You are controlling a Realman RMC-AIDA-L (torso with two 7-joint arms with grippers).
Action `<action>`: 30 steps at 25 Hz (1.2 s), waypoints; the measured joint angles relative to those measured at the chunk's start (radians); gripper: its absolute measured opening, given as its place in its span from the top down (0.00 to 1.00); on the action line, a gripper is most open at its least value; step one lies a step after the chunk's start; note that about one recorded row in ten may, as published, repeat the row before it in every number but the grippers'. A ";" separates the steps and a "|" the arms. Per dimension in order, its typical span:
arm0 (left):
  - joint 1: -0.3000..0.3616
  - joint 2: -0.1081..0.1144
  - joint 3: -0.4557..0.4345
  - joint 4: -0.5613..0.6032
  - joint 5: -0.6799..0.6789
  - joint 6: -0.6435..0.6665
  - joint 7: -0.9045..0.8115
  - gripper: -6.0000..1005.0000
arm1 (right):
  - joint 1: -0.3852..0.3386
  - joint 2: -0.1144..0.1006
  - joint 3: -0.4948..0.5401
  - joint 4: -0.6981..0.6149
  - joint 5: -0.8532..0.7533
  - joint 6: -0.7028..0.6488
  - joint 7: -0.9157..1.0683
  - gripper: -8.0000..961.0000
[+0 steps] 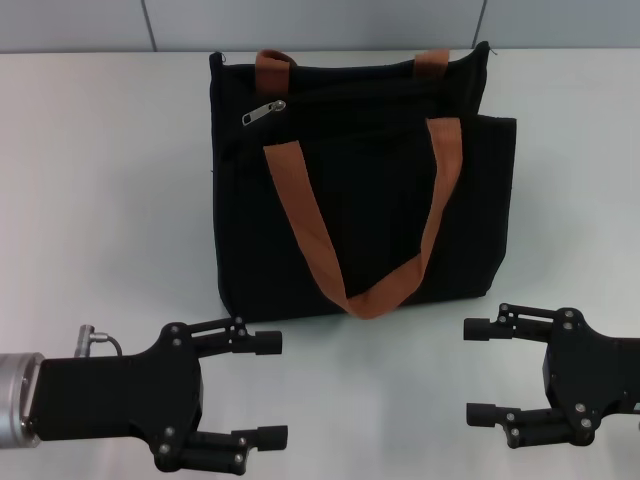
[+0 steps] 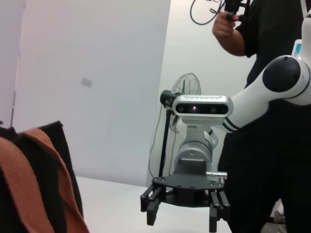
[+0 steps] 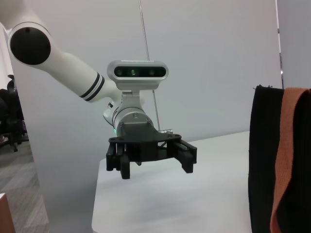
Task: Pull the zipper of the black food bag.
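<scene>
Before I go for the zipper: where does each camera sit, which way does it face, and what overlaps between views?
Head view: on the head, looking down at the table; black food bag, zipper, open left gripper and open right gripper.
Left wrist view: on the left wrist, looking sideways at the right gripper; bag edge shows.
Right wrist view: on the right wrist, looking at the left gripper; bag edge shows.
Shared: bag and grippers.

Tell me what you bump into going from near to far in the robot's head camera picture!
The two open robot hands first, left hand and right hand → the black food bag, where its brown strap loop hangs → the silver zipper near the bag's top.
</scene>
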 joint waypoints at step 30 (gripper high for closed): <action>-0.006 -0.046 -0.609 0.006 0.000 -0.071 -0.013 0.17 | -0.003 -0.001 0.003 0.000 0.000 -0.006 0.004 0.16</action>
